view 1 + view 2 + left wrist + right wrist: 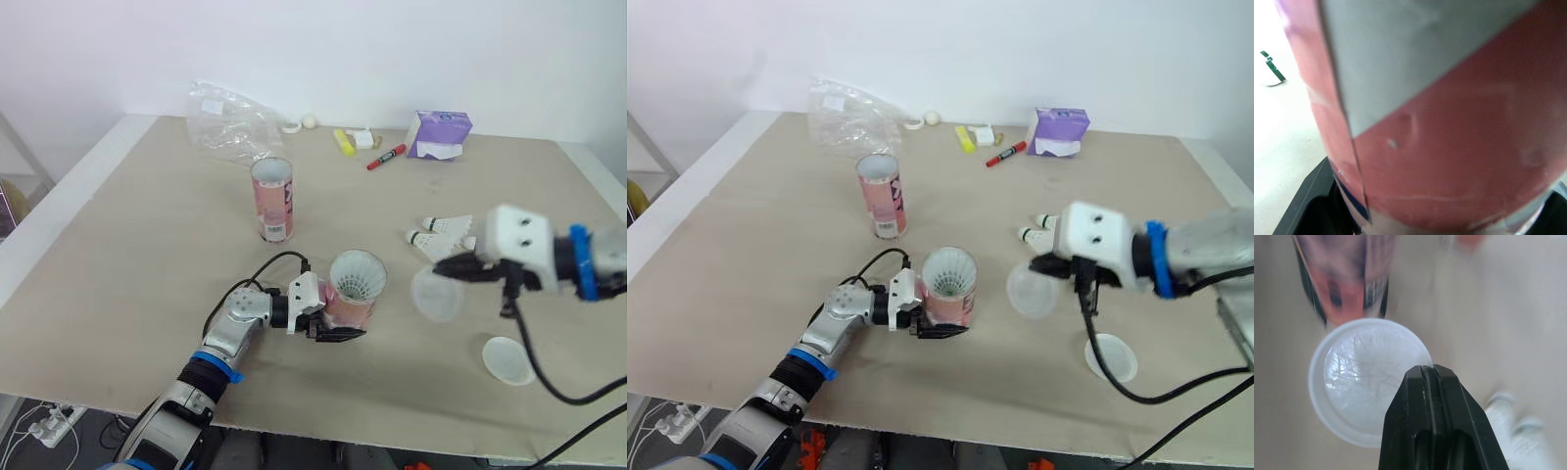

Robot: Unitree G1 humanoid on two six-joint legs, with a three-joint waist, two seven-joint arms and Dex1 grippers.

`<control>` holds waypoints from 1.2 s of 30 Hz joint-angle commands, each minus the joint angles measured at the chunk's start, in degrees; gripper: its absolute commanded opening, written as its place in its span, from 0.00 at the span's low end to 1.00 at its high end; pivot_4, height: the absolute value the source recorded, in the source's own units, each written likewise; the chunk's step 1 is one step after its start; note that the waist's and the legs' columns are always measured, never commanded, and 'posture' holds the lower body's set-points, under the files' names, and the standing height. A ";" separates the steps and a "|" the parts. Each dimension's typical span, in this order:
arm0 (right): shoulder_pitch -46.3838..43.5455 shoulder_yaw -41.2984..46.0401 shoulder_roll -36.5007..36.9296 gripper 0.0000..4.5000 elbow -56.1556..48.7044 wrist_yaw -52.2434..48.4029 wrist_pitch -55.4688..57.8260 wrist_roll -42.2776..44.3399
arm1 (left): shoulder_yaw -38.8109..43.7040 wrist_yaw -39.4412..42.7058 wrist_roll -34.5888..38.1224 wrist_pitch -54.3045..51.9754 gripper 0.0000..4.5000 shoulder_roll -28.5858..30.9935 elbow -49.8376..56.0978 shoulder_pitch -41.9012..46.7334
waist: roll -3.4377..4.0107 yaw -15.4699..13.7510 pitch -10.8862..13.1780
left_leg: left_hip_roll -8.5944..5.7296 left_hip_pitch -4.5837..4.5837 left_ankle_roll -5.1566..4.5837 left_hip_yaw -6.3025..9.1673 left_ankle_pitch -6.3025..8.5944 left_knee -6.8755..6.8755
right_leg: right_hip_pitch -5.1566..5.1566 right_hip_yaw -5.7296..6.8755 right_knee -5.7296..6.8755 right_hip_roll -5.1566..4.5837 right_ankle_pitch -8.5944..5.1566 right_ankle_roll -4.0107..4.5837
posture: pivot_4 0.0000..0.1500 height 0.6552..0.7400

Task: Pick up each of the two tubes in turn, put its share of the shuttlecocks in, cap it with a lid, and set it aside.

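My left gripper (334, 329) is clamped on the pink tube (350, 309) — beside that tube, my right gripper (1426, 369) pinches a clear lid (1362, 379) by its rim.

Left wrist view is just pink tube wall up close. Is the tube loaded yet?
Observer: Yes. A shuttlecock's white skirt shows in the open top of the tube that the left gripper holds.
Operator: Where is the lid?
Observer: The right gripper pinches a clear lid by its rim, to the tube's right and apart from it.
Operator: Anything lying loose?
Observer: Three shuttlecocks lie behind the right gripper, and a second lid lies nearer the robot.
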State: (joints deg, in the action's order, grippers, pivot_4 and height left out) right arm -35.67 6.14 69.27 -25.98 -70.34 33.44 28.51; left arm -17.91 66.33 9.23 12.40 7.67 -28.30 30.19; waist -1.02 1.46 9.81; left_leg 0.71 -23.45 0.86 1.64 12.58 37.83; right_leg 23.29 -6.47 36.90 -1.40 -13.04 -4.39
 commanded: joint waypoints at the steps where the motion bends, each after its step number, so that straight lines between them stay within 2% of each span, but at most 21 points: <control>1: -11.65 -3.61 -4.01 0.02 -0.72 0.41 2.21 3.64 | -0.88 -0.39 -1.82 -1.50 0.71 0.18 -2.59 0.36 | 0.04 0.20 0.00 | 0.02 0.02 0.00 -0.03 0.00 -0.05 | 0.02 -0.01 0.00 0.01 0.02 0.04 | 1.00 1.00; 6: -17.61 -10.66 -9.86 0.02 -1.33 1.30 3.58 2.09 | -1.15 -1.06 -2.48 -2.31 0.71 0.01 -3.58 1.23 | -0.11 -0.01 -0.03 | 0.02 0.00 0.00 0.08 0.00 -0.17 | 0.02 0.08 0.00 0.00 -0.06 0.16 | 1.00 1.00; 12: -15.80 -16.90 -11.93 0.02 0.67 -0.52 -2.75 -5.38 | -1.42 -1.00 -2.02 -3.86 0.71 -0.04 -2.27 0.80 | -0.10 -0.03 -0.03 | 0.02 0.01 0.00 0.03 0.00 -0.17 | 0.04 0.08 0.00 -0.03 -0.05 0.15 | 1.00 1.00; 23: -15.81 -19.07 -13.08 0.02 4.52 -3.44 -9.56 -11.64 | -1.73 -1.54 -2.17 -5.54 0.71 0.49 0.05 -0.50 | -0.10 -0.01 -0.03 | 0.03 0.03 0.00 0.03 0.00 -0.23 | 0.05 0.08 0.00 -0.01 -0.10 0.20 | 1.00 1.00; 36: -15.47 -19.84 -14.70 0.02 4.92 -5.58 -10.41 -13.79 | -1.84 -2.13 -2.36 -6.02 0.71 0.80 0.68 -0.89 | -0.10 0.01 -0.03 | 0.04 0.03 0.01 0.04 0.01 -0.27 | 0.06 0.09 0.00 0.00 -0.12 0.22 | 1.00 1.00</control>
State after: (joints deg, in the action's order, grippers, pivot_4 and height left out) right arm -50.98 -13.65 54.60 -20.47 -75.42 23.54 15.06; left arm -18.80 65.08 8.90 7.42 7.80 -26.16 30.65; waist -1.12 1.46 9.78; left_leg 0.75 -23.42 0.87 1.68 12.58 37.55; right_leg 23.35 -6.38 36.90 -1.40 -13.16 -4.17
